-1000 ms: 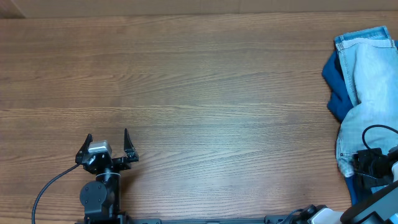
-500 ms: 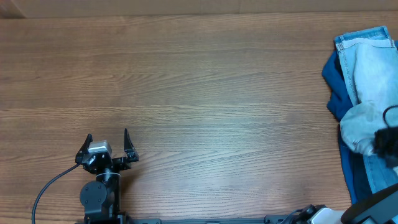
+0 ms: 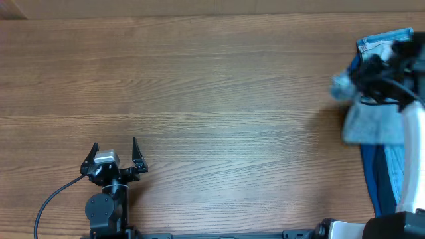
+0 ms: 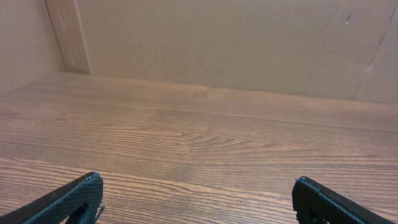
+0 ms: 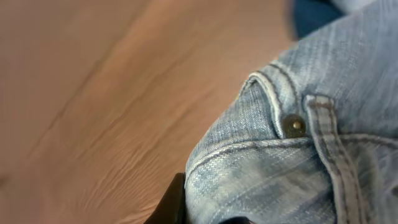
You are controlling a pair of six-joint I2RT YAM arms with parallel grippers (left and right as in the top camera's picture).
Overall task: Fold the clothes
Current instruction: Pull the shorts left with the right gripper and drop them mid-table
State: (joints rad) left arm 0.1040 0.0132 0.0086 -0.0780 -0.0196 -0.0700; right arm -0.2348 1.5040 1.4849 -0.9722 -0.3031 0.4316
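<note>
wooden table [image 3: 199, 99]: left pincer [image 3: 114, 145] gapes wide, right pincer [image 3: 367, 76] clamps denim shorts [image 5: 298, 174], rivet [image 5: 293, 126] seen only wrist-side.

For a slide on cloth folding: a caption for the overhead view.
Right gripper holds pale denim shorts bunched over the table's right side; left gripper sits open.

The left end effector [image 4: 196, 194] stands wide open: its two black fingers [image 4: 73, 198] show only at the bottom corners, well apart. Between and behind them lies the brown wooden desk [image 4: 205, 134], bare here. A plain beige wall [image 4: 217, 43] stands along its far edge.
</note>
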